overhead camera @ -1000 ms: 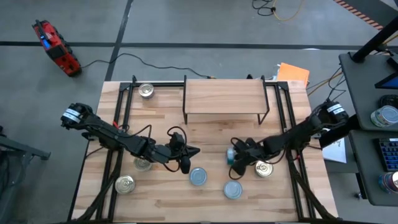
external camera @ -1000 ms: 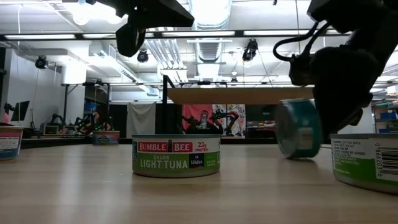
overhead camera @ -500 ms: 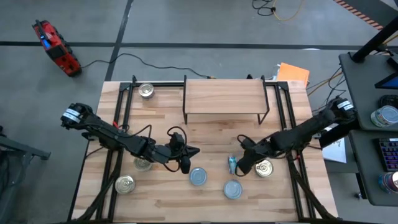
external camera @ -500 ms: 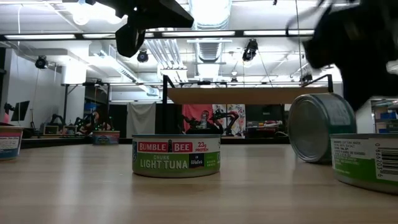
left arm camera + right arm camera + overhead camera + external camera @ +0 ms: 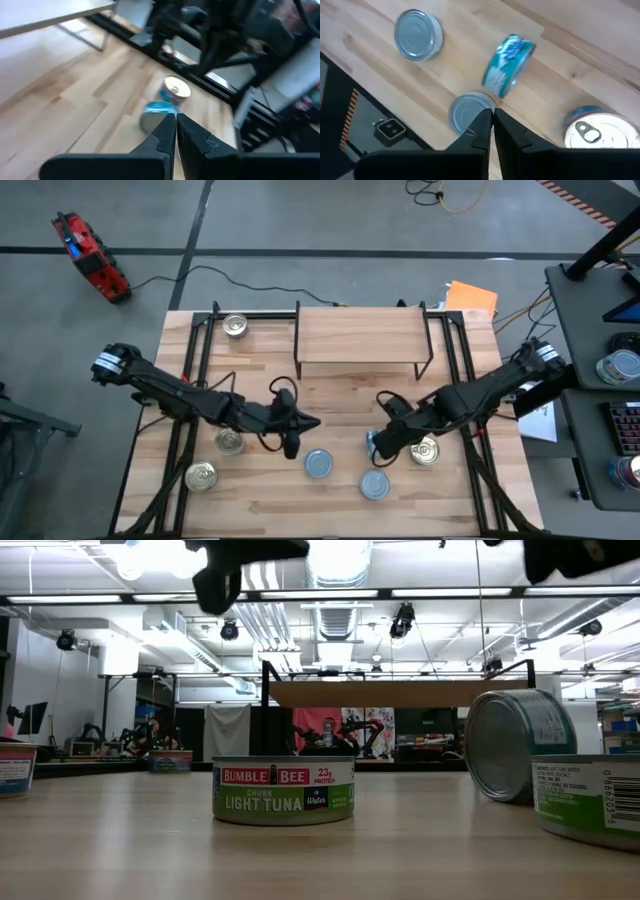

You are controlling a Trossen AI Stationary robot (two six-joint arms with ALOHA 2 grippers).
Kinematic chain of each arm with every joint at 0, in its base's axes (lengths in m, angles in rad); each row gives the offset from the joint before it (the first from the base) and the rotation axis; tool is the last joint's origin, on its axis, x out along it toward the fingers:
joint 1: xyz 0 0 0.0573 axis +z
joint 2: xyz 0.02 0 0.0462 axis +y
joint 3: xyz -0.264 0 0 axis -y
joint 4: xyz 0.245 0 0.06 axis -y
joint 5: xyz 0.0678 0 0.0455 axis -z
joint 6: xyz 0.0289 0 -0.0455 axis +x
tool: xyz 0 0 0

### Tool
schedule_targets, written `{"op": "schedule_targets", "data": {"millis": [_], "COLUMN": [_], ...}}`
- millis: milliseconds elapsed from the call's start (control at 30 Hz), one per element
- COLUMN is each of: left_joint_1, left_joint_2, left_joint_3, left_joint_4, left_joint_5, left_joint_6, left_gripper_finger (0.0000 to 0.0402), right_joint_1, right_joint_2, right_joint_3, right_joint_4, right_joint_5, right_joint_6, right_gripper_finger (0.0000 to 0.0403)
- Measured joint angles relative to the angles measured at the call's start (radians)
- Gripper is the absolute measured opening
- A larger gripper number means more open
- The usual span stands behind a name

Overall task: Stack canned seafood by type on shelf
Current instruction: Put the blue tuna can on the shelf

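A tin [image 5: 284, 790] reading "Bumble Bee Chunk Light Tuna" sits flat on the table [image 5: 340, 395]; a teal tin [image 5: 518, 745] stands on edge, below the closed, empty right gripper [image 5: 378, 448]. Left gripper [image 5: 291, 448] is closed, empty. Shelf [image 5: 360, 335] is bare.

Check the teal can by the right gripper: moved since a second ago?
Yes. The teal can shifted right along the shelf behind it, now on edge on the table.

Shelf [image 5: 360, 335] bare; tins [image 5: 319, 464] scattered on tabletop [image 5: 330, 405]; both hands above tins.
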Motion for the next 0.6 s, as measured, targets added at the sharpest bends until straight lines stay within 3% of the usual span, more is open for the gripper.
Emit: {"op": "schedule_targets", "data": {"millis": [133,233,433,600], "left_joint_1": [0.018,0.018,0.018,0.018], "left_joint_2": [-0.064,-0.133,-0.27,-0.332], "left_joint_3": [0.0,0.0,-0.004,-0.005], "left_joint_4": [-0.022,-0.053,-0.16,-0.202], "left_joint_5": [0.09,0.118,0.112,0.084], "left_joint_6": [0.091,0.144,0.234,0.293], "left_gripper_finger": [0.0,0.0,0.0,0.0], "right_joint_1": [-0.011,-0.019,-0.058,-0.125], "right_joint_2": [0.082,0.119,0.181,0.247], "right_joint_3": [0.079,0.089,0.072,0.071], "right_joint_4": [-0.075,-0.065,-0.071,-0.036], "right_joint_5": [-0.032,-0.049,-0.057,-0.053], "right_joint_6": [0.046,0.07,0.104,0.025], "right_gripper_finger": [0.0024,0.0057,0.0172,0.0274]}}
